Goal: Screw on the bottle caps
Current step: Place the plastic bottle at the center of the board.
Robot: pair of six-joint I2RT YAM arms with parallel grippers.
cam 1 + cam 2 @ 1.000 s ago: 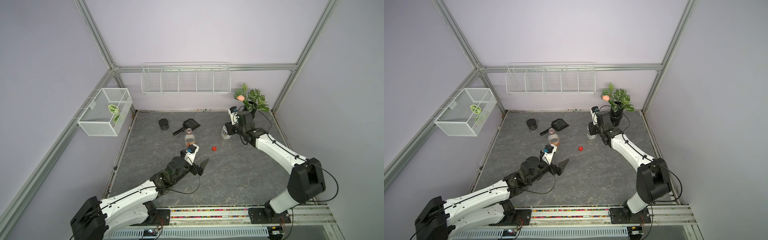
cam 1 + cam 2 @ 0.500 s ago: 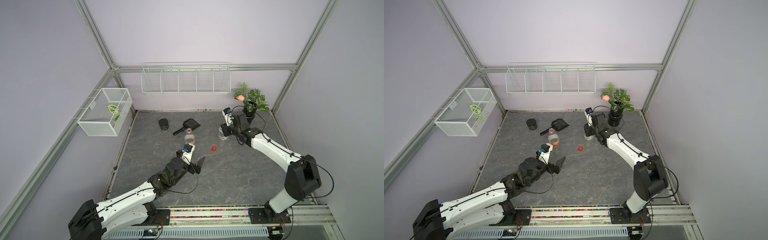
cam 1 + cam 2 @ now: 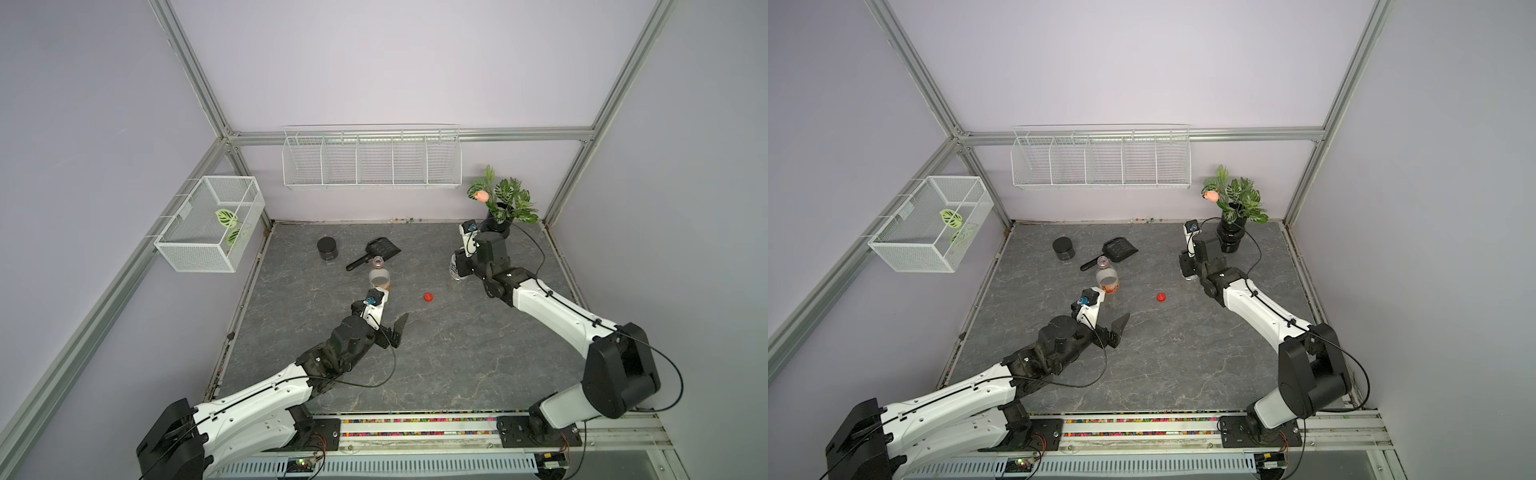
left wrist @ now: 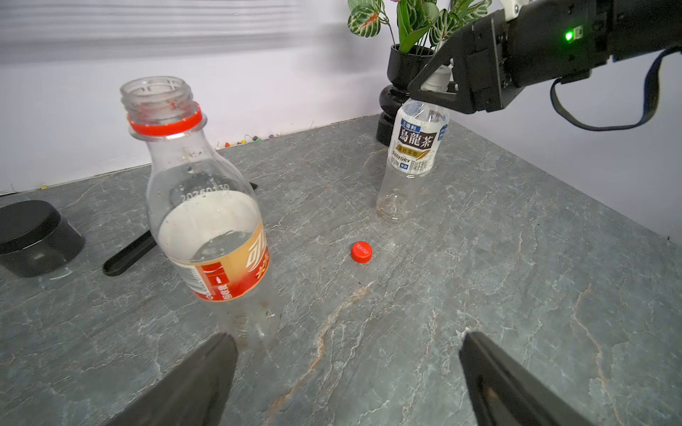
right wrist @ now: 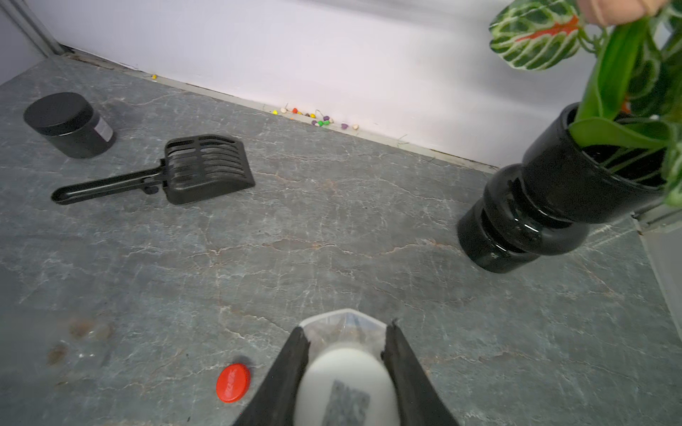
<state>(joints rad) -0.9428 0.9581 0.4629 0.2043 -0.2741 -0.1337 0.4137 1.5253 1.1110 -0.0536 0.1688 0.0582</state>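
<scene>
A: The left gripper [image 4: 347,337] gapes empty, left of the red cap [image 4: 361,252], with the uncapped tall bottle [image 4: 206,221] beside it. Which step?

B: Right of the red cap, the right gripper [image 5: 346,330] clamps the white cap [image 5: 345,372] on the short bottle [image 4: 413,147]. I judge it's twisting. Next: tighten fully, then release.

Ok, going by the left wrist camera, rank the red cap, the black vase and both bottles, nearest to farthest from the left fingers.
1. Orange-label bottle, beside the left fingers.
2. Red cap, lying in the open beyond.
3. White-label bottle, farther back.
4. Black vase, behind that bottle.
</scene>
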